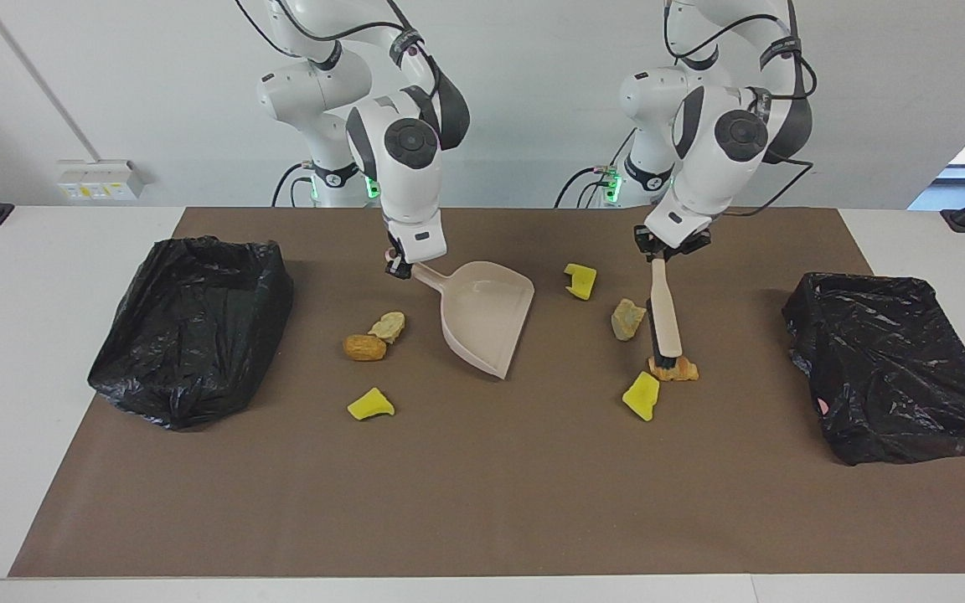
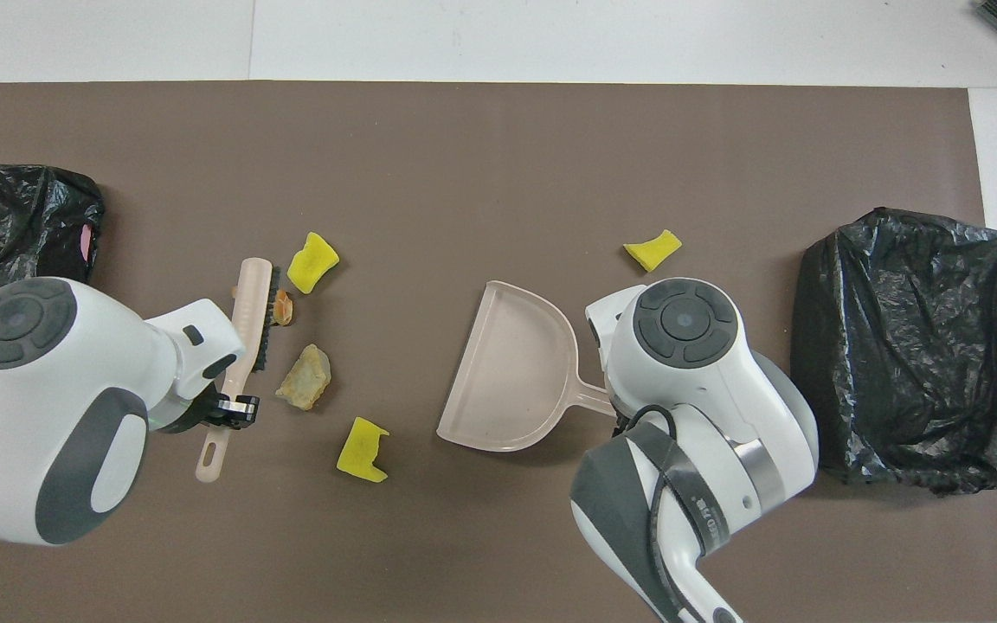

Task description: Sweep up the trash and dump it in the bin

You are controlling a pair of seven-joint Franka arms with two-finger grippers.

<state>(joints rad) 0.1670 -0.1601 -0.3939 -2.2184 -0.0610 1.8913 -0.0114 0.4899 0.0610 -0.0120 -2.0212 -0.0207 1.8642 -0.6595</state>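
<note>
Seven scraps of trash are scattered on the brown mat (image 1: 482, 502) and none is in the dustpan (image 1: 482, 322) or a bin yet, so we reckon the sweep is only just being set up; here's how we read the layout.

Our right gripper (image 1: 399, 266) is clamped on the dustpan's handle, holding the pan tilted with its open lip down toward the mat and facing the left arm's end of the table; that looks like it's there to catch whatever gets pushed its way.

Our left gripper (image 1: 658, 251) is closed around the handle of the brush (image 1: 665, 318), bristles down at the orange-brown bread lump (image 1: 682, 368); we guess the brush sits on the side away from the pan so a stroke drives that lump toward it.

Near the brush: a yellow sponge chunk (image 1: 642, 395) just beside the lump, a tan lump (image 1: 626, 319) beside the brush shaft, and another yellow chunk (image 1: 580, 280) nearer the robots, between brush and pan.

Toward the right arm's end of the pan: a brown bread lump (image 1: 363, 347) touching a pale lump (image 1: 388, 326), plus a yellow chunk (image 1: 370, 405) farther from the robots; those sit at the pan's back, so we'd guess they need a second pass.

Two bins lined with black bags, one at the right arm's end (image 1: 189, 327) and one at the left arm's end (image 1: 893, 364), stand well apart from the mess.
</note>
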